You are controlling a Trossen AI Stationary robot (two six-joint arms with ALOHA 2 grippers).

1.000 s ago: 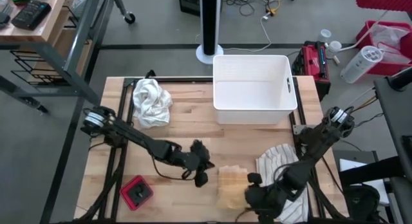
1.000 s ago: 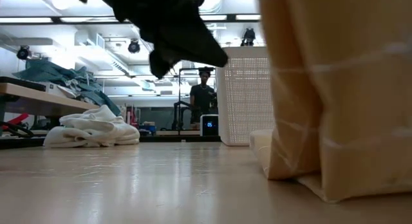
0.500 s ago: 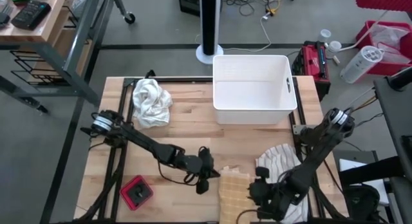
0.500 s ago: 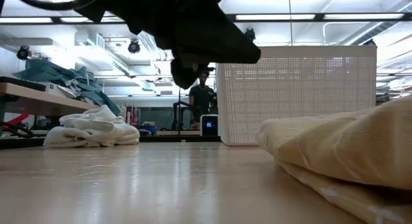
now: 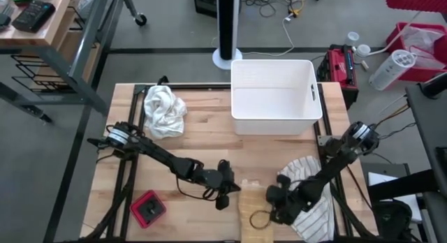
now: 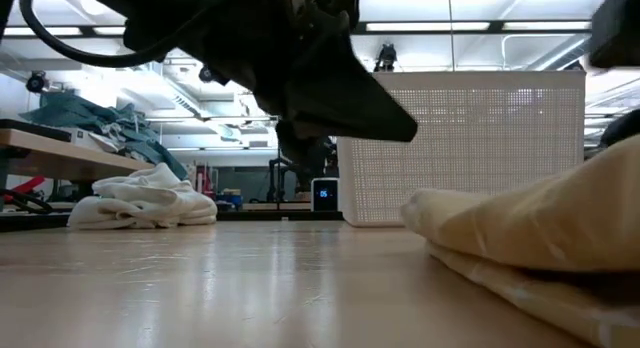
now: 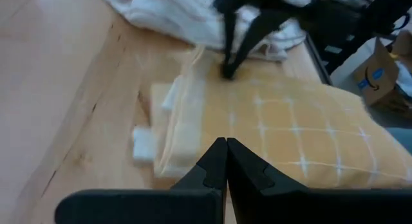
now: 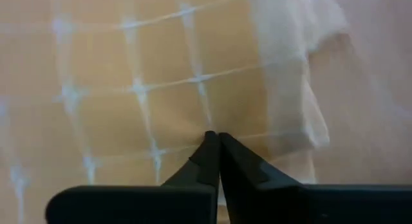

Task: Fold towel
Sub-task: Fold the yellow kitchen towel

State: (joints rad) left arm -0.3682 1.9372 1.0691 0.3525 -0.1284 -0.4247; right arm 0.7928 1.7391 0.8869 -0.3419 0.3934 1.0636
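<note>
The yellow towel [image 5: 253, 214] with white grid lines lies folded on the table near the front edge; it also shows in the low view [image 6: 530, 238] and the left wrist view [image 7: 290, 127]. My right gripper [image 5: 268, 201] is shut, its tips down on the towel's top near the right edge. Just left of the towel my left gripper [image 5: 223, 197] is shut with nothing in it. The low view shows my left gripper [image 6: 395, 123] hanging clear above the wood. My right gripper sets its shut fingertips [image 7: 227, 69] on the towel's top layer [image 8: 193, 114], close to the right edge. The fingers slant down from the table's right side. The towel lies flat on the table beneath them.
A white basket [image 5: 276, 96] stands at the back centre. A crumpled white towel [image 5: 164, 110] lies at the back left. A striped white cloth [image 5: 311, 201] lies right of the yellow towel, under my right arm. A red and black object [image 5: 148, 208] sits at the front left.
The yellow towel hung upright from my right gripper, then came down and now lies folded flat. My right gripper has sunk onto its top. My left gripper has moved a little toward the towel and lower.
</note>
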